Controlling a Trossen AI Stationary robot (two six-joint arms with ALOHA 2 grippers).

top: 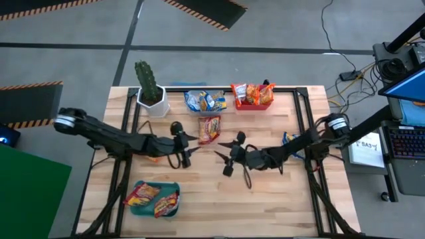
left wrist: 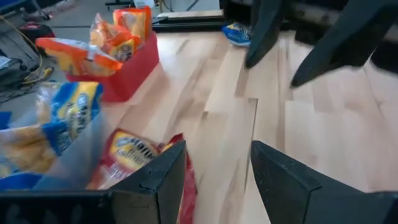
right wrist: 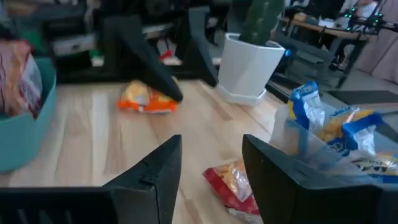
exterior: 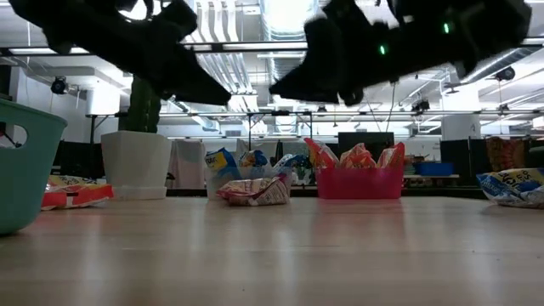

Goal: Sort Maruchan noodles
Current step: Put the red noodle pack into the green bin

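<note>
Both grippers hang open above the table's middle, tips facing each other and touching nothing: the left gripper (top: 189,147) (exterior: 200,85) (left wrist: 217,180) and the right gripper (top: 223,158) (exterior: 293,85) (right wrist: 211,168). Just beyond them a red-yellow noodle packet (top: 209,129) (left wrist: 134,155) (right wrist: 233,183) lies flat on the wood. An orange packet (right wrist: 146,99) (exterior: 76,194) lies on the table under the left arm. A blue-white packet (exterior: 514,185) (left wrist: 239,34) lies under the right arm. Other packets sit in the teal bin (top: 155,198), clear bin (top: 204,101) and red bin (top: 252,95).
A cactus in a white pot (top: 149,89) (right wrist: 249,62) stands at the far left corner, beside the clear bin. The teal bin sits at the near edge, left of centre. Bare wood lies between the grippers and the near right edge (top: 279,206).
</note>
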